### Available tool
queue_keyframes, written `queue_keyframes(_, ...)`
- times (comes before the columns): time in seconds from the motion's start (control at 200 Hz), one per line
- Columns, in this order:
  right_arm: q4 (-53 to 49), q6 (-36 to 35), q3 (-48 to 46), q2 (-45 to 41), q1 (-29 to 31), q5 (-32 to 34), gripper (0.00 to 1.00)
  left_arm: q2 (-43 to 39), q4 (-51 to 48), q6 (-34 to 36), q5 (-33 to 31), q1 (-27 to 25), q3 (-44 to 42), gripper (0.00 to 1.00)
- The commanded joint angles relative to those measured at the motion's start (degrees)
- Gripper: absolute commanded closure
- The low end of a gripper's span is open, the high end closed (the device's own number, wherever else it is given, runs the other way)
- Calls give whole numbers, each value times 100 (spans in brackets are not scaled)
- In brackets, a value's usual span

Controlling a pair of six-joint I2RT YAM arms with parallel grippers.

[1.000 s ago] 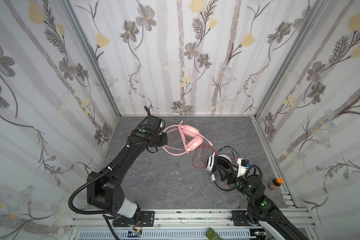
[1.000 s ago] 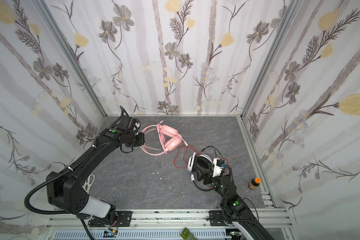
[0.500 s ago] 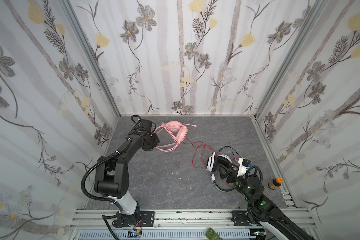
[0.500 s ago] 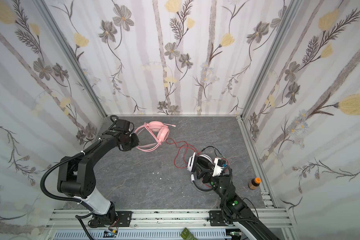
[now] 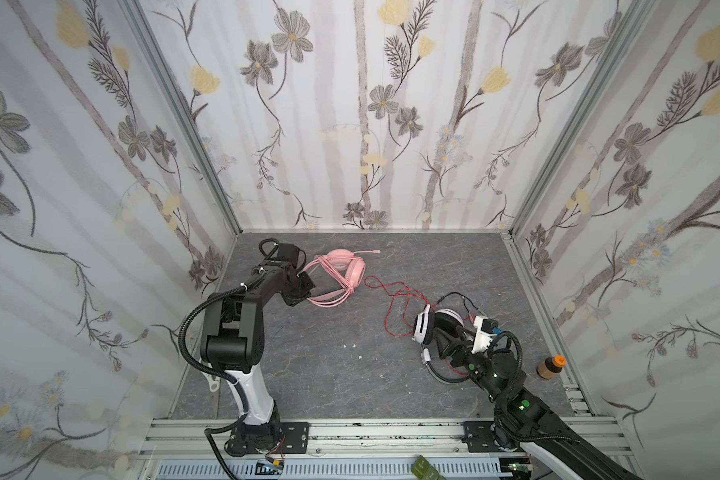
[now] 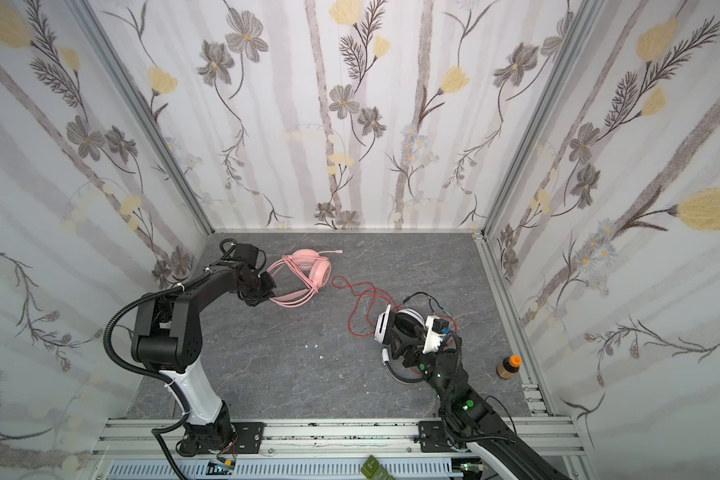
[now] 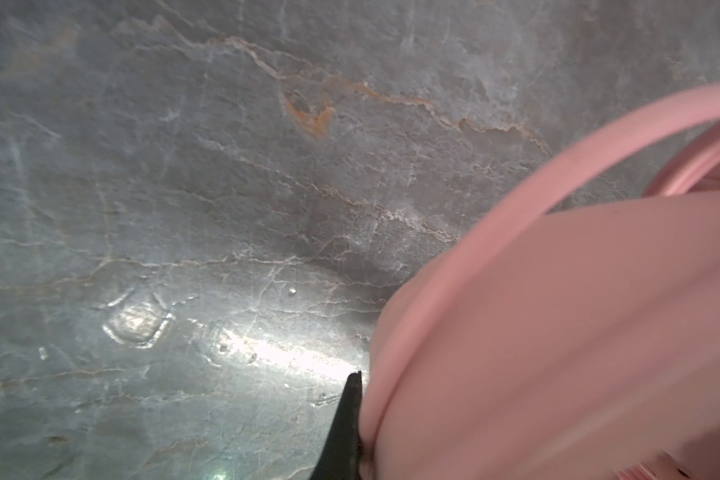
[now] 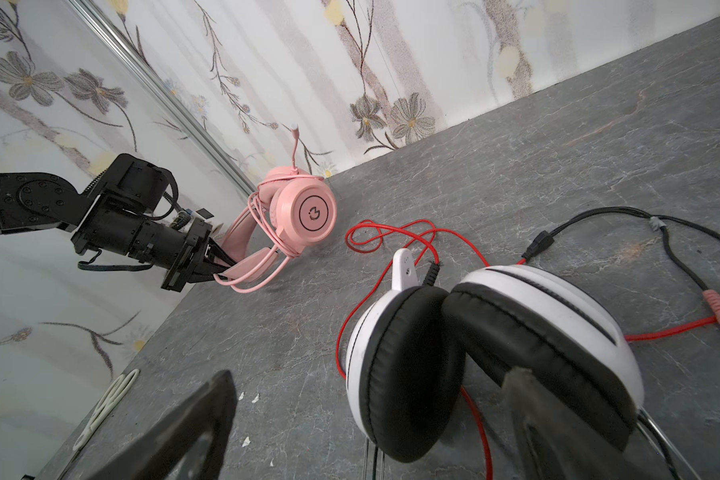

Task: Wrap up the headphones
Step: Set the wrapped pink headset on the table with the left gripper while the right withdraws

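pink headset sits far left, cable wound on, left gripper pinched shut on its headband. white-and-black headset lies near right, red cable loose; right gripper gapes empty beside it. guess wrapping that cable comes next.

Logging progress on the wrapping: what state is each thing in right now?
pink headset: cable wound on, headband gripped.
white headset: lying unwrapped, red cable loose.
left gripper: jaws shut on pink headset.
right gripper: jaws open at white headset.
bottle: upright, capped.

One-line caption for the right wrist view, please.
Left gripper, jaws shut on the band of the cable-wrapped pink headset; white-and-black headset lies close by, its red cable loose.
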Motion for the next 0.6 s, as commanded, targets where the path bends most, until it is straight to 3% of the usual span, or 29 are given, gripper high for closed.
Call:
queue_keyframes(0.0,351,73,-65,74,23,50,0,52,112,21,206,22,100,100)
queue_keyframes(0.594,405,37,-32,228,103,47,0,756,-73,161,421,268,575,97)
